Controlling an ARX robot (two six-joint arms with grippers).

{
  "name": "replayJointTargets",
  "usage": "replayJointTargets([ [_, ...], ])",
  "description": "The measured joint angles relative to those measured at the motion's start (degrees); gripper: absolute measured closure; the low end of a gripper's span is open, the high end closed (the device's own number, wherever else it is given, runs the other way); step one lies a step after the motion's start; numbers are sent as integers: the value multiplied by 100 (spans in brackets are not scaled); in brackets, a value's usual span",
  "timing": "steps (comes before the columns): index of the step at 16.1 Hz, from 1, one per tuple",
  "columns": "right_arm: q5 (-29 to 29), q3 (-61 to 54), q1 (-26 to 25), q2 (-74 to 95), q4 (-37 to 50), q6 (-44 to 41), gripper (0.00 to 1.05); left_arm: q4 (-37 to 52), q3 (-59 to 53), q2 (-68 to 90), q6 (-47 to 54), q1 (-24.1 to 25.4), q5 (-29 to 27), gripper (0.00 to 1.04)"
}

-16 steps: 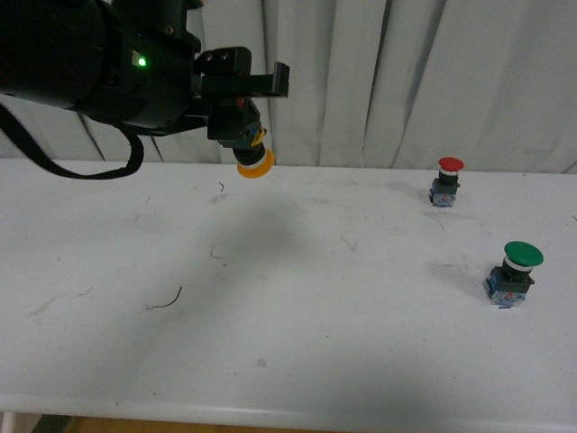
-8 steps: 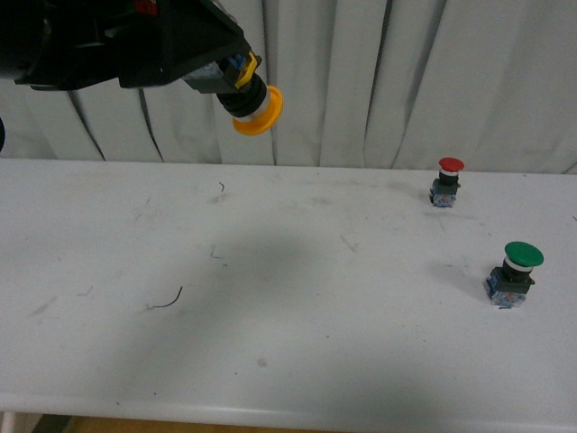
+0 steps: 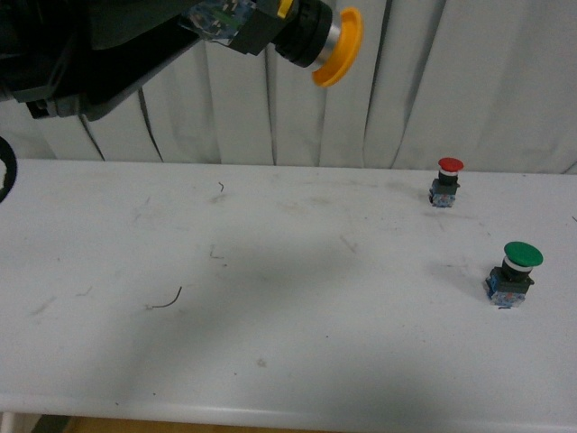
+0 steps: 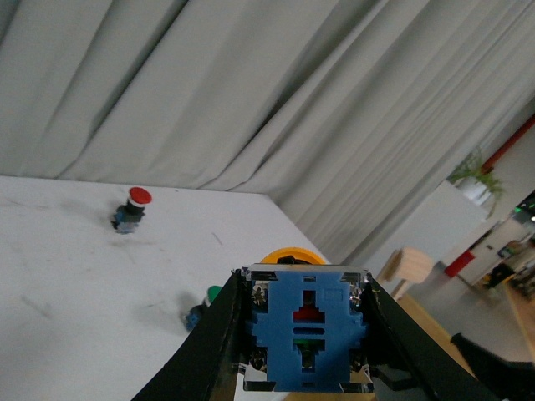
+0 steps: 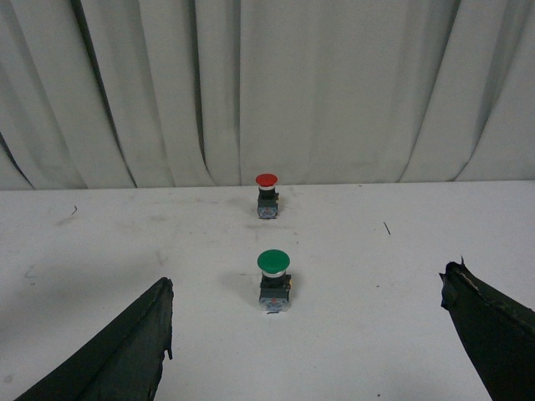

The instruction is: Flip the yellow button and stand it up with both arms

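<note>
High above the table's left half, my left gripper [image 3: 236, 20] is shut on the yellow button [image 3: 317, 34], which lies sideways with its yellow-orange cap pointing right. In the left wrist view the button's blue contact block [image 4: 305, 327] faces the camera, clamped between the two black fingers [image 4: 209, 334], with the yellow cap edge just visible behind it. My right gripper [image 5: 309, 334] is open, well above the table, with nothing between its fingers; it does not show in the front view.
A red-capped button [image 3: 447, 180] stands upright at the far right of the white table [image 3: 270, 298]. A larger green-capped button [image 3: 514, 272] stands nearer on the right, in front of the open right gripper. Grey curtains [image 3: 406, 81] hang behind the table.
The left arm has risen and swung right with the yellow button. The button has turned from cap-down to lying sideways with its cap pointing right.
</note>
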Motion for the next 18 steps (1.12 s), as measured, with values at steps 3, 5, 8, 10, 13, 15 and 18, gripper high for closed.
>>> replayJointTargets([
  [3, -2, 0, 0, 0, -2, 0, 6, 1517, -157, 638, -1272, -216, 63, 70],
  [5, -2, 0, 0, 0, -2, 0, 6, 1591, -160, 1005, -1740, -433, 79, 70],
  [8, -2, 0, 0, 0, -2, 0, 6, 1569, -149, 1504, -2166, -402, 59, 70],
  [10, -2, 0, 0, 0, -2, 2, 6, 1567, -35, 1604, -2334, -321, 33, 70],
  [13, -2, 0, 0, 0, 0, 0, 6, 1578, 238, 1598, -2334, -313, 85, 70],
  [15, 0, 0, 0, 0, -2, 0, 6, 1580, 330, 1593, -2332, -328, 101, 70],
  [18, -2, 0, 0, 0, 0, 0, 6, 1578, 376, 1611, -2299, -378, 146, 70],
])
